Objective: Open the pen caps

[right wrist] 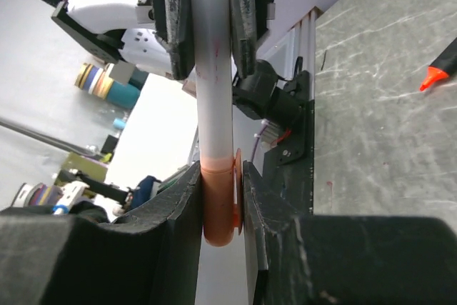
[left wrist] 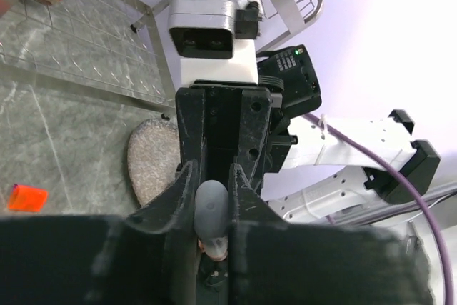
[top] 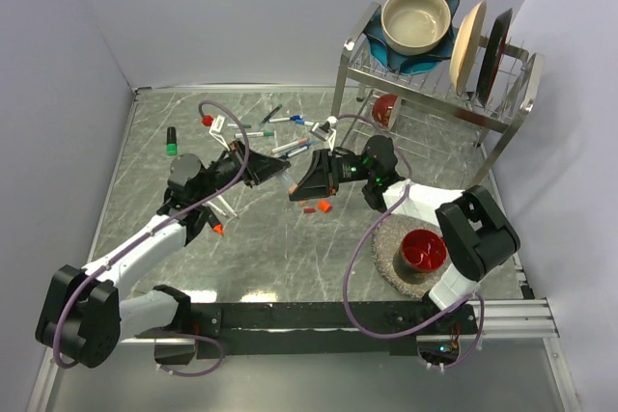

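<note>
The step in hand is the pull-apart of one marker, held in the air between the two arms above the middle of the table point(top: 280, 258). The right gripper point(right wrist: 218, 176) is clamped on the orange cap point(right wrist: 218, 208), its fingers pressing it from both sides. The left gripper point(left wrist: 212, 187) is closed narrowly around the other end of the white barrel point(right wrist: 212, 69), jaws touching it on both sides in both wrist views (how firmly it bites I cannot tell). Cap and barrel look joined, so by my reading this cap is not yet off.

The next move calls for a straight pull along the barrel's line, both grips held tight, perhaps with a slight twist; any sideways drift could bend the marker or let the barrel slip.

A few loose caps point(top: 323, 206) lie on the table just beneath the grippers, and a pile of markers point(top: 290, 137) waits toward the far edge
</note>
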Controlling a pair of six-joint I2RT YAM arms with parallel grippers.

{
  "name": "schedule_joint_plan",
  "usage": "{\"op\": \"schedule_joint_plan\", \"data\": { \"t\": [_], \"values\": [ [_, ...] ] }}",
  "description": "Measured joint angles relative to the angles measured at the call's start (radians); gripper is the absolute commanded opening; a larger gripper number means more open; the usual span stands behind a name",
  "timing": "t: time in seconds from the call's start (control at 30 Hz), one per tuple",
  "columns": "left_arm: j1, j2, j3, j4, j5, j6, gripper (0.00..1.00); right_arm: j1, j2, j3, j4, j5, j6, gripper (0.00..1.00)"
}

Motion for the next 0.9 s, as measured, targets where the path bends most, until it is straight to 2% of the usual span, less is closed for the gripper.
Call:
{"op": "schedule_joint_plan", "data": {
  "t": [0.1, 0.23, 0.43, 0.5, 0.6, 0.67, 0.77, 0.9],
  "values": [
    [0.008, 0.014, 0.005, 0.001, 0.008, -0.017, 0.01, -0.003, -0.005, 0.000, -0.042, 0.006, -0.072, 0.00],
    [0.075, 0.009, 0.002, -0.032, 0.048, -0.043, 0.01, 0.008, -0.040, 0.005, -0.182, 0.064, -0.220, 0.00],
    [0.441, -0.134, 0.006, -0.060, -0.028, -0.077, 0.01, 0.010, -0.062, -0.016, -0.401, 0.050, -0.394, 0.00],
    [0.499, -0.148, 0.016, -0.054, -0.027, -0.078, 0.01, 0.010, -0.062, -0.016, -0.444, 0.051, -0.426, 0.00],
    [0.527, -0.140, 0.034, -0.090, -0.019, -0.060, 0.01, 0.010, -0.062, -0.003, -0.565, 0.078, -0.515, 0.00],
    [0.528, -0.135, 0.055, -0.191, -0.022, -0.013, 0.01, 0.013, -0.062, 0.028, -0.703, 0.164, -0.621, 0.00],
    [0.528, -0.121, 0.098, -0.388, -0.065, 0.076, 0.01, 0.015, -0.061, 0.104, -0.901, 0.383, -0.779, 0.00],
    [0.536, -0.099, 0.105, -0.616, -0.161, 0.156, 0.01, 0.014, -0.032, 0.175, -1.041, 0.589, -0.914, 0.00]
  ]
}}
